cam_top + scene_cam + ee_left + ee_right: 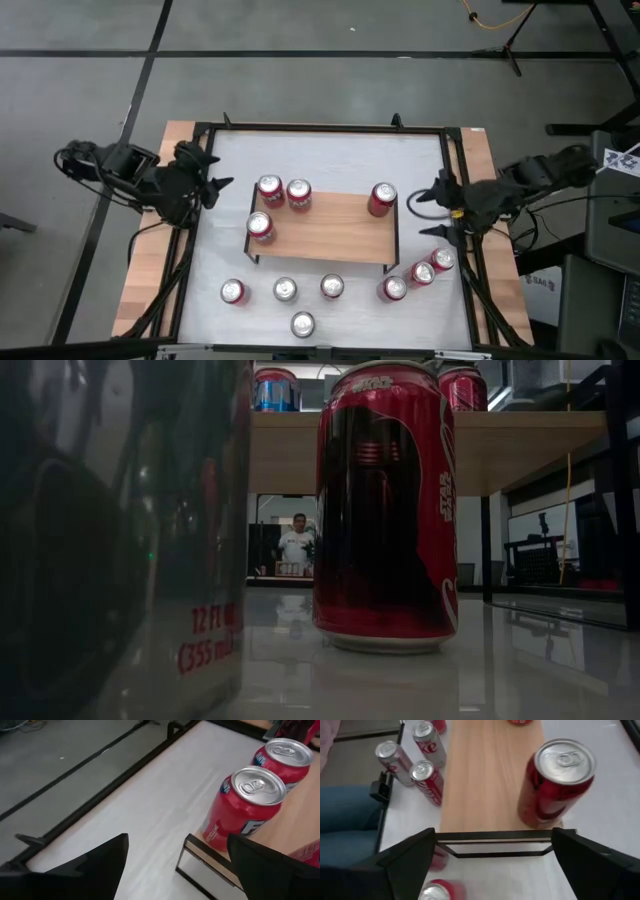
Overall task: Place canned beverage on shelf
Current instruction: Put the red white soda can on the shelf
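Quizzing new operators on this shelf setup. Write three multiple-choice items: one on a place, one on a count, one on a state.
1. Where does the lone can on the shelf stand?
A. At the end nearest the right gripper
B. At the middle
C. At the end nearest the left gripper

2. How many cans stand on the shelf?
A. Two
B. Four
C. Seven

3. What state is the right gripper in?
A. Shut on a can
B. Open, holding nothing
C. Shut, empty

Key: 1 A, the high view shows one can alone at the shelf's right end. 2 B, three cluster at the left end plus that one. 3 B, the right wrist view shows its fingers spread with no can between them.
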### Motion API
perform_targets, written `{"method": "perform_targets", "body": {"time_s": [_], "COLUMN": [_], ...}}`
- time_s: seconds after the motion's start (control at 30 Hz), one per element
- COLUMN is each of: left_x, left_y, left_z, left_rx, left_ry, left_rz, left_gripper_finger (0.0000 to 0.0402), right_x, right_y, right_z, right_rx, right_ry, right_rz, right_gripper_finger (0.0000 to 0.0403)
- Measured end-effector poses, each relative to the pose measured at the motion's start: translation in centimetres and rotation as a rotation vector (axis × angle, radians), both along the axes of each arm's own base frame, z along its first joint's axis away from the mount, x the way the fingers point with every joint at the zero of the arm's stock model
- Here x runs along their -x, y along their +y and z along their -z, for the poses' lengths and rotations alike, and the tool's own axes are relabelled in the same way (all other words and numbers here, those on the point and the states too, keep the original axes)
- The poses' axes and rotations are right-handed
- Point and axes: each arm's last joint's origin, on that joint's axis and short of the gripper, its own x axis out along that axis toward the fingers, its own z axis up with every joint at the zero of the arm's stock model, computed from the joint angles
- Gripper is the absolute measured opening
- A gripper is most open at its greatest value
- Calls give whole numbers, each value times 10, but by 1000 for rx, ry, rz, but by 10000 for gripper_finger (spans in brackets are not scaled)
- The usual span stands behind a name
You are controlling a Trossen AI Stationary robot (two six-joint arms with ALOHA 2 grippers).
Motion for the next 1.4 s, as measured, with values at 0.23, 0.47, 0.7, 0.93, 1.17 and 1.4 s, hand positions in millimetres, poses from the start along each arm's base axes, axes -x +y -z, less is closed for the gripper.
{"method": "perform_targets", "body": {"time_s": [0.23, 0.47, 0.7, 0.93, 1.17, 1.4], "left_x": [6, 1, -3, -4, -4, -4], "left_y": [2, 0, -2, -3, -3, -3], "left_z": [22, 41, 48, 47, 47, 47], "left_rx": [17, 20, 51, 54, 53, 53], "left_ry": [-53, -35, -29, -44, -44, -44], "left_rz": [0, 7, 35, 38, 39, 38], "left_gripper_finger": [328, 328, 328, 328, 328, 328], "right_x": [2, -15, -39, -60, -74, -79], "right_y": [25, 63, 95, 115, 128, 134], "right_z": [4, 13, 19, 16, 11, 16], "right_rx": [-32, -32, 5, 117, 210, 259], "right_ry": [-4, -15, -96, -265, -419, -428], "right_rz": [49, -6, -128, -285, -383, -446], "right_gripper_finger": [388, 388, 388, 388, 388, 388]}}
